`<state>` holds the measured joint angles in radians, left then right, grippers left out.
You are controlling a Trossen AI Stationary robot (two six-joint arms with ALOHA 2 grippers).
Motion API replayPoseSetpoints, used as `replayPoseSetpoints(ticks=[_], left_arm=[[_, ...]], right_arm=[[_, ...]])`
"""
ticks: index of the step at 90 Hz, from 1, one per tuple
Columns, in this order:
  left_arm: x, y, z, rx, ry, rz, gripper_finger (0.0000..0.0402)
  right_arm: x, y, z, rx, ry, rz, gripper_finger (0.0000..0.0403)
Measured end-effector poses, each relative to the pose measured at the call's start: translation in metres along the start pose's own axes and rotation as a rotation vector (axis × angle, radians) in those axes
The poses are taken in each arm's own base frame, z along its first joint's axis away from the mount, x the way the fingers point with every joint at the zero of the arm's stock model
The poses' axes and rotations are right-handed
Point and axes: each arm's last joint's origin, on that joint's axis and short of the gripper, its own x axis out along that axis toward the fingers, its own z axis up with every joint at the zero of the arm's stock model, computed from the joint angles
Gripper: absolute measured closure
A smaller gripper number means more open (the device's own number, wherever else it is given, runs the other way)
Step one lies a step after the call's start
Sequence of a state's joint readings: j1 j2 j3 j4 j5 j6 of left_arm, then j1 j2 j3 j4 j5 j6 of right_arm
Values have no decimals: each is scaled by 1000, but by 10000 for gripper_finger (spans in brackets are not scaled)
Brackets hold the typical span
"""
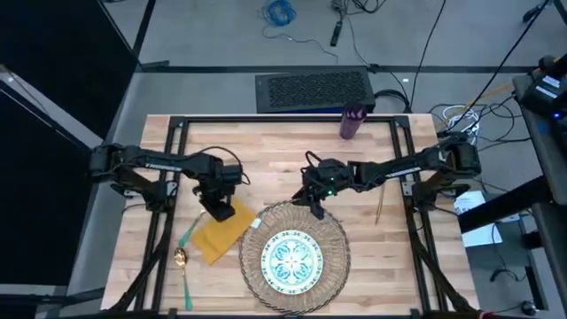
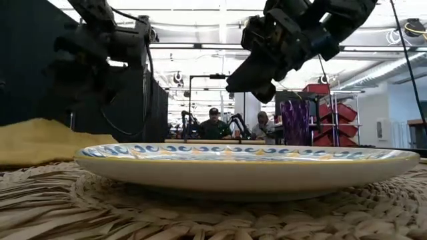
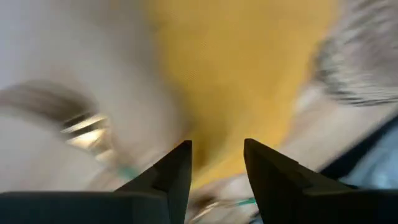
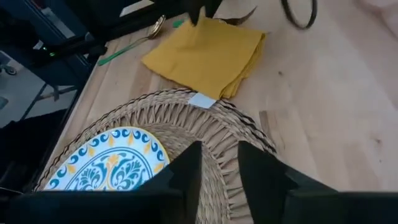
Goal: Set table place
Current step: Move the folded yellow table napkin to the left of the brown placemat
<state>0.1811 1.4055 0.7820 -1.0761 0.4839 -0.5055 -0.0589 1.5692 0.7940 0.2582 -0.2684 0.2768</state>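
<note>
The plate (image 1: 291,258) sits centred on the placemat (image 1: 339,235) at the table's (image 1: 266,142) near edge. The napkin (image 1: 223,232) lies just left of the mat, fork (image 1: 187,236) and spoon (image 1: 182,266) to its left. The left gripper (image 1: 215,208) hovers over the napkin's far corner, fingers (image 3: 171,174) spread, seemingly empty. The right gripper (image 1: 307,202) hangs above the mat's far rim, fingers slightly parted. The cup (image 1: 353,121) stands at the far edge, the knife (image 1: 380,207) toward the right edge.

Even overhead light my end, soft shadows; left wrist feed badly motion-blurred; low feed backlit, arms silhouetted.
</note>
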Motion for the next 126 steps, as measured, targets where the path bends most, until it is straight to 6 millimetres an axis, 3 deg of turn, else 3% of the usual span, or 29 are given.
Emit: replayPoseSetpoints(ticks=[15,24,43,56,65,84,108,126], left_arm=[[-13,1,-9,11,80,69,270],[-32,-6,-11,74,-20,128,270],[-103,-30,-23,331,-599,143,270],[-147,-39,-53,519,-1087,106,270],[-164,-36,-77,579,-1314,95,270],[-173,-20,-108,533,-1491,152,270],[-174,-18,-113,595,-1504,197,270],[-174,-18,-113,601,-1499,204,270]], right_arm=[[1,1,1,21,-11,7,271],[10,4,-1,24,-49,35,270],[60,3,-3,83,-76,139,294],[102,2,12,37,-2,164,357],[128,6,27,-27,62,151,394],[168,4,52,-65,136,123,402],[212,-4,65,-75,159,108,403],[233,-7,71,-101,203,84,403]])
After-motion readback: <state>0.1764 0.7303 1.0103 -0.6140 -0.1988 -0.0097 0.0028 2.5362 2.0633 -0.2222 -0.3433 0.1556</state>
